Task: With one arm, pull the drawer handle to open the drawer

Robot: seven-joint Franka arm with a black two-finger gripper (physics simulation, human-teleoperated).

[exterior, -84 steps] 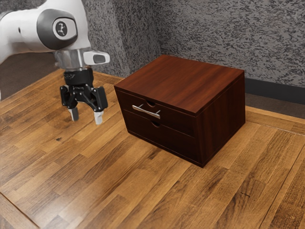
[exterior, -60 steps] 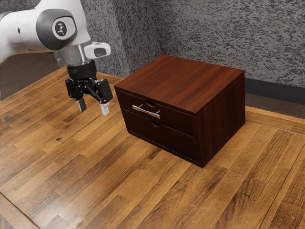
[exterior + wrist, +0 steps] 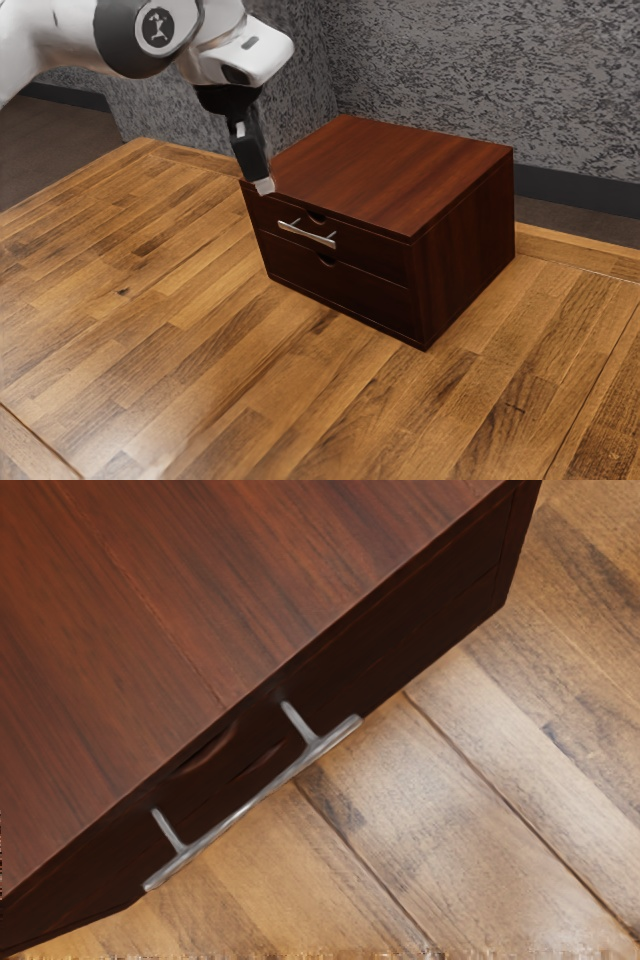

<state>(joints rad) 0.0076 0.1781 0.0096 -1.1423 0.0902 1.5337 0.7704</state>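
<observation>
A dark red-brown wooden cabinet (image 3: 390, 170) with two drawers stands on the wooden table. The top drawer (image 3: 370, 248) sits flush with the cabinet front and carries a silver bar handle (image 3: 307, 234). The lower drawer (image 3: 345, 283) has only a small notch. My gripper (image 3: 262, 182) hangs edge-on at the cabinet's upper front corner on the exterior view's left, above the handle and a little to its left, touching nothing. In the wrist view the handle (image 3: 250, 798) lies below the hand, standing off the drawer front under the cabinet top (image 3: 150, 610).
The plank table (image 3: 200, 330) stretches wide in front of the cabinet and toward the exterior view's left. A grey textured wall (image 3: 480, 60) rises behind the cabinet.
My hand has risen from low over the table, moved toward the exterior view's right and turned edge-on, and now hangs by the cabinet's front corner. The drawer has not moved.
</observation>
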